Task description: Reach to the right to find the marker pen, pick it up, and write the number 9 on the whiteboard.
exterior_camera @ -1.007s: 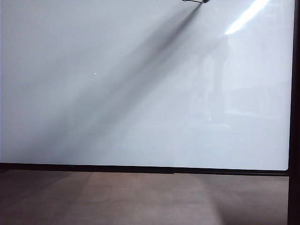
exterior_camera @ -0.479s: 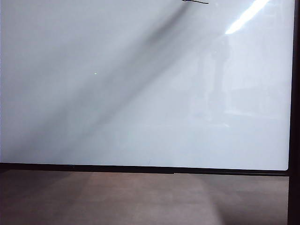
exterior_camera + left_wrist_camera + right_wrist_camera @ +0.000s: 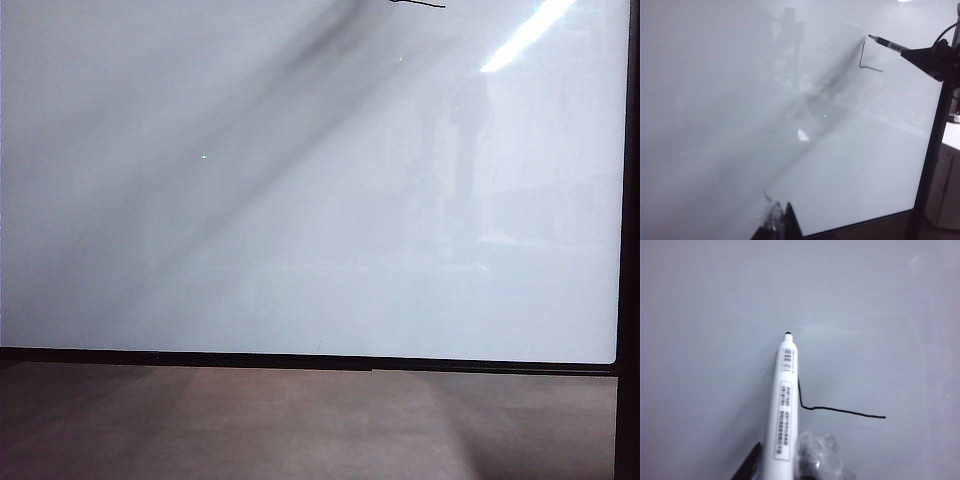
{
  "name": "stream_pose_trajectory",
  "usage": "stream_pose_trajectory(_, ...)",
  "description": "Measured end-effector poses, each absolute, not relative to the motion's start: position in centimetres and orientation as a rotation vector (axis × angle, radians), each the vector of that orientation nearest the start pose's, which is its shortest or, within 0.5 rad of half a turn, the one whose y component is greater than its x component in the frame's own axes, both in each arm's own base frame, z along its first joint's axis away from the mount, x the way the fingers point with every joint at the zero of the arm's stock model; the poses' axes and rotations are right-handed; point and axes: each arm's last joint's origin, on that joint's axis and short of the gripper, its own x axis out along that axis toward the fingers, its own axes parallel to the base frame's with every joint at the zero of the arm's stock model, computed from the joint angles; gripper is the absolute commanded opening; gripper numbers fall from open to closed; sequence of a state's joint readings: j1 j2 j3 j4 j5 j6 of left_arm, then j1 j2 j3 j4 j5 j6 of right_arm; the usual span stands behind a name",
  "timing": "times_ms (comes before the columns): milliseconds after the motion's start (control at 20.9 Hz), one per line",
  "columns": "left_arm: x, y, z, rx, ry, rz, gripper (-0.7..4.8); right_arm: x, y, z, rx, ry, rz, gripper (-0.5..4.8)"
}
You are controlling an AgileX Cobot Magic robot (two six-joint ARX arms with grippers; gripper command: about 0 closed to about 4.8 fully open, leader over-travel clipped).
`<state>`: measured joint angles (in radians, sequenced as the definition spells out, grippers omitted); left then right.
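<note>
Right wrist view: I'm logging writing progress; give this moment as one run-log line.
right gripper: shut on white marker pen | thin black L-shaped stroke: partial | glossy white whiteboard | left gripper: idle, away

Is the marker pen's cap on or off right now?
Off. The marker pen, held in the right hand, shows its bare dark tip at the whiteboard, beside a fresh black stroke.

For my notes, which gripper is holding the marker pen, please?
The right gripper, high on the whiteboard, grips the marker pen; the left gripper, lower, doesn't.
</note>
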<state>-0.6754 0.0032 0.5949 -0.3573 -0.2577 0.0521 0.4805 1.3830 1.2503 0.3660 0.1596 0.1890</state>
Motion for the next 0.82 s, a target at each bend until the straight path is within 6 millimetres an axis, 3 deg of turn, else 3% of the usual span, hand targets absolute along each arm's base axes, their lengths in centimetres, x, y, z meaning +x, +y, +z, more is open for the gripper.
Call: stream_pose_trajectory(815,1.93,-0.6,31.32,-0.056,-0.224,-0.41,-0.05,28.82,14.54,40.43,0.246,-0.156,0.34,-0.06)
